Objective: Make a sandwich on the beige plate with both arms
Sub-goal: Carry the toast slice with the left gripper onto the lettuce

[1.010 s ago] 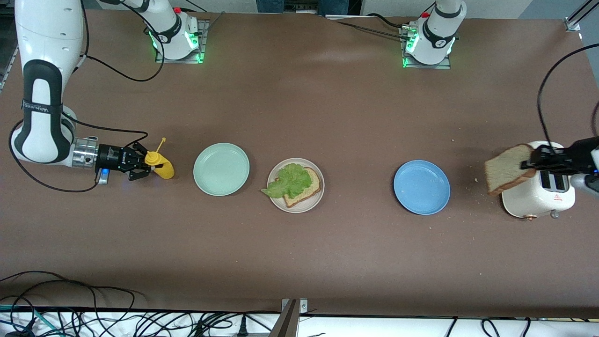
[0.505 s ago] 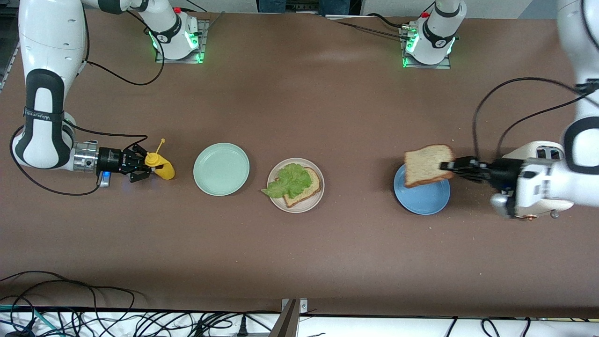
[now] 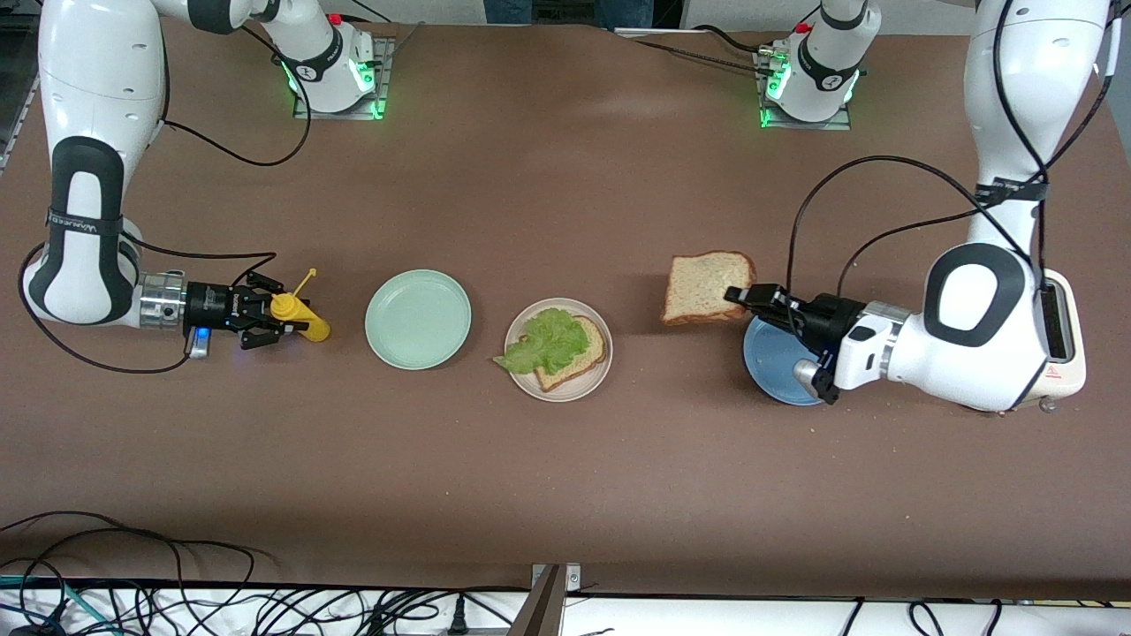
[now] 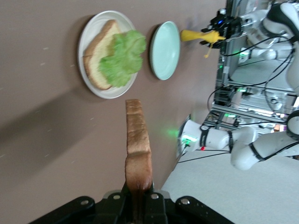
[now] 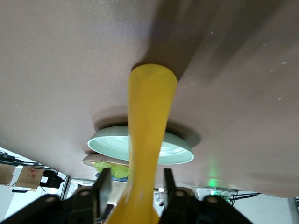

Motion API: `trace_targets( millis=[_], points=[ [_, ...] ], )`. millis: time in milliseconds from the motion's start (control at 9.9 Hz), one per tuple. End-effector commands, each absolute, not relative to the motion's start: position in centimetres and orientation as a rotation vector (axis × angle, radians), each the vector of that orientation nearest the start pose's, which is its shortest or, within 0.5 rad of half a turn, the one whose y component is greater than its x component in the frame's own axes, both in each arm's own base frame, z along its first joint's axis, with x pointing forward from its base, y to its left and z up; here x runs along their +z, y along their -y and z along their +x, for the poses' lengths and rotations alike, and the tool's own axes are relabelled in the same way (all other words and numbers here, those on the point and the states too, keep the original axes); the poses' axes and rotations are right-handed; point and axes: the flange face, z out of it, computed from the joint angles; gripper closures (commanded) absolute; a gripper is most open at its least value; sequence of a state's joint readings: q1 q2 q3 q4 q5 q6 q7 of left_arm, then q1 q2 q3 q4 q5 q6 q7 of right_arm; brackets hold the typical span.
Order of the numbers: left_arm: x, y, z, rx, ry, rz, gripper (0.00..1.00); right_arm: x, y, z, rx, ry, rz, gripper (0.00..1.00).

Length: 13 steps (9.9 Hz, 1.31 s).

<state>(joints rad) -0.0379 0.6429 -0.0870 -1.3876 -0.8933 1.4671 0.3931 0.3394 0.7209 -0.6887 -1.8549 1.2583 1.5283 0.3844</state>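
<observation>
left gripper (image 3: pixel 740 297): pinching a bread slice (image 3: pixel 704 286) up in the air between blue plate (image 3: pixel 778 362) and beige plate (image 3: pixel 558 382) | beige plate: holding bread and lettuce (image 3: pixel 546 340), beside green plate (image 3: pixel 417 319) | right gripper (image 3: pixel 265 318): fingers sitting spread around a yellow bottle (image 3: pixel 300 316) standing on the table

Bystanders on the brown table (image 3: pixel 565 203)

A mint-green plate (image 3: pixel 418 319) sits bare toward the right arm's end, with a yellow squeeze bottle (image 3: pixel 300 318) just beside it, closer still to that end. Toward the left arm's end sits a blue plate (image 3: pixel 773 373), partly covered from above, and past it a white toaster (image 3: pixel 1065 371). Black cables (image 3: pixel 177 601) tangle below the table's near edge.
</observation>
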Motion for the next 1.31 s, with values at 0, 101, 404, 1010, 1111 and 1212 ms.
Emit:
trace_targets(
  millis=[0,101,404,1010,1111,1212],
  points=[
    [33.2,18.8,66.1,-0.419,0.274,2.026,1.0,19.6,7.9,59.2,0.845,-1.363,-1.809,0.17],
    [31.9,19.4,66.2,-0.418,0.22,1.961,1.0,20.2,7.8,59.7,0.836,-1.351,-1.82,0.09],
    [29.4,22.8,66.0,-0.35,0.097,1.929,1.0,22.5,8.1,60.3,0.806,-1.311,-1.87,0.0],
    [24.5,29.0,65.3,-0.214,-0.109,1.923,1.0,30.1,10.1,61.0,0.703,-1.252,-2.054,0.0],
    [23.8,29.6,65.2,-0.188,-0.118,1.919,1.0,31.9,10.2,61.7,0.67,-1.226,-2.12,0.0],
    [22.7,30.5,64.8,-0.169,-0.112,1.901,1.0,33.5,10.5,62.2,0.642,-1.213,-2.175,0.0]
  ],
)
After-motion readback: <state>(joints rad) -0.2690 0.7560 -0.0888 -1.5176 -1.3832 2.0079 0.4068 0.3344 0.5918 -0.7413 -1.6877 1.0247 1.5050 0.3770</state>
